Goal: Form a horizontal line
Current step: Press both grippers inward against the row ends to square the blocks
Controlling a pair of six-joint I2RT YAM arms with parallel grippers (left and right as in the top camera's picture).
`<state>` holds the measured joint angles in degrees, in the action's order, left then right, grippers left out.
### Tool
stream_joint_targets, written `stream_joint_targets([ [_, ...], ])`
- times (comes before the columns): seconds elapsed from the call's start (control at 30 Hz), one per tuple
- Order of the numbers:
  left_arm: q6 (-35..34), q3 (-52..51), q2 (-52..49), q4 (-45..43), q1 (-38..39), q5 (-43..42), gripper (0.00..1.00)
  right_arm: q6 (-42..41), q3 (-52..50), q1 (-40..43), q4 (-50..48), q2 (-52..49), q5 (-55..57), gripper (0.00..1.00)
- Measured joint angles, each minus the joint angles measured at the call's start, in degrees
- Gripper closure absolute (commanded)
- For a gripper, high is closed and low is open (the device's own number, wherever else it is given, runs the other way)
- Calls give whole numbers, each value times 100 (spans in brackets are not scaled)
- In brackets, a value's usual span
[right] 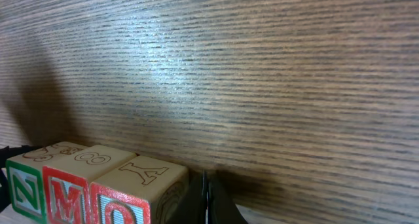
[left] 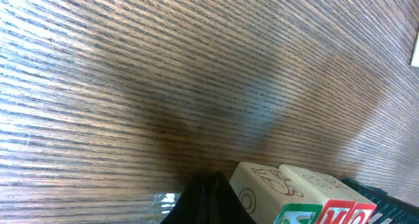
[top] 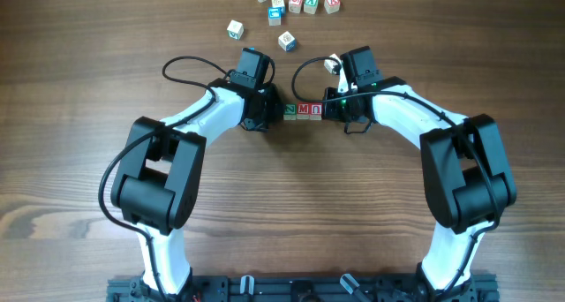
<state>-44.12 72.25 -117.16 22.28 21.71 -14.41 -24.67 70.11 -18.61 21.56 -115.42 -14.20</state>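
Three pale wooden cubes sit side by side in a left-to-right row at the table's middle: the green "N" cube (top: 290, 111), the red "M" cube (top: 304, 110) and the red arch-letter cube (top: 316, 110). My left gripper (top: 270, 113) is shut and rests against the row's left end. My right gripper (top: 333, 110) is shut and rests against the right end. In the left wrist view the shut fingers (left: 211, 196) touch the N cube (left: 268, 191). In the right wrist view the shut fingers (right: 206, 201) touch the arch-letter cube (right: 141, 188), with the M cube (right: 72, 185) and the N cube (right: 26, 178) beyond.
Several other alphabet cubes lie at the table's far edge: a row (top: 296, 2) with red, green and blue letters, a white one (top: 235, 28), and one (top: 287, 41) just behind the arms. Another small cube (top: 331, 64) sits by the right wrist.
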Motion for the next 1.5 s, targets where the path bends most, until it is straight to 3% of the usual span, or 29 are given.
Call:
stream_joint_targets([
  [1.1,0,37,28,319,0,-7,96,-170,0,0,-223,0,-310,96],
  [1.5,2,37,28,319,0,-4,96,-190,0,0,-79,0,341,95],
])
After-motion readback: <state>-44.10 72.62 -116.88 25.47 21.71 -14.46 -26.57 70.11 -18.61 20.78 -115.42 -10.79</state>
